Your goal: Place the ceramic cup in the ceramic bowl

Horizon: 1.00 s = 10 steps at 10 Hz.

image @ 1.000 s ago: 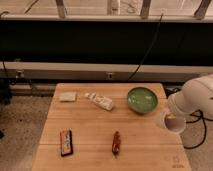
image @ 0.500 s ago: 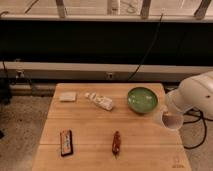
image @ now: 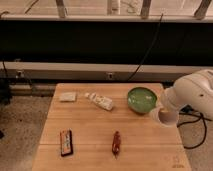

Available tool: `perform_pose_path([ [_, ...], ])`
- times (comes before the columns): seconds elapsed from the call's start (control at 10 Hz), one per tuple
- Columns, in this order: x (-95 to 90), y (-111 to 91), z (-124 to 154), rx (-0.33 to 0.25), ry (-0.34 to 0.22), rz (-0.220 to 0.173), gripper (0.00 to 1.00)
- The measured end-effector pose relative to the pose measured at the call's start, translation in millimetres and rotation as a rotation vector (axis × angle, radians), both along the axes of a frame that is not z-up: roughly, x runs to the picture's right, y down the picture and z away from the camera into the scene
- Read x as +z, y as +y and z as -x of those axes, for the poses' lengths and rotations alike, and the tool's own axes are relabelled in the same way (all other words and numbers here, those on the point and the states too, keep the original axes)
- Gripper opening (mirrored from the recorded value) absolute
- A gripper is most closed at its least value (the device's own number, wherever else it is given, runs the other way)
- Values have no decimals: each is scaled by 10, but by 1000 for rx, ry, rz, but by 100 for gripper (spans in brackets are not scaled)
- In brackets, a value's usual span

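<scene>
The robot's hand [image: 163,108] is at the right side of the scene, at the end of a bulky white arm [image: 196,94] that hides most of it; its fingers are closed tight on the ceramic cup [image: 166,118], which hangs just below the arm; the cup is over the right part of the wooden tabletop [image: 100,130], close to its right edge, just beside and a little in front of the ceramic bowl [image: 141,99].

The cup is small, white and without a handle, with a round rim and a pale inside, tilted slightly; the bowl is round, shallow and glossy green, clearly wider than the cup, and it sits upright on the tabletop near the back right.

Farther left lie a white bottle [image: 100,101] on its side, then a pale block [image: 68,96]; nearer the front edge are a reddish-brown bar [image: 116,143] and a dark packet [image: 66,142]; a black cable [image: 150,47] runs down the dark wall behind.

Compared with a second ago, the arm and cup have shifted left, closer to the bowl; the bowl and the other things lie where they were.
</scene>
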State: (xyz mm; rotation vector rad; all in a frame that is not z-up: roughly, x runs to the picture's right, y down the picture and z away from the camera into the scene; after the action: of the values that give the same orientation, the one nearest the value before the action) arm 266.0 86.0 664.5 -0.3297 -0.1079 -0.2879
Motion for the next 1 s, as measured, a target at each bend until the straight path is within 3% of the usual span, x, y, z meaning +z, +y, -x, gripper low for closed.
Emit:
perform_pose_path([
  [0.5, 33, -126, 239, -29, -14, -48, 0],
  [1.0, 146, -234, 279, -35, -24, -60, 0],
])
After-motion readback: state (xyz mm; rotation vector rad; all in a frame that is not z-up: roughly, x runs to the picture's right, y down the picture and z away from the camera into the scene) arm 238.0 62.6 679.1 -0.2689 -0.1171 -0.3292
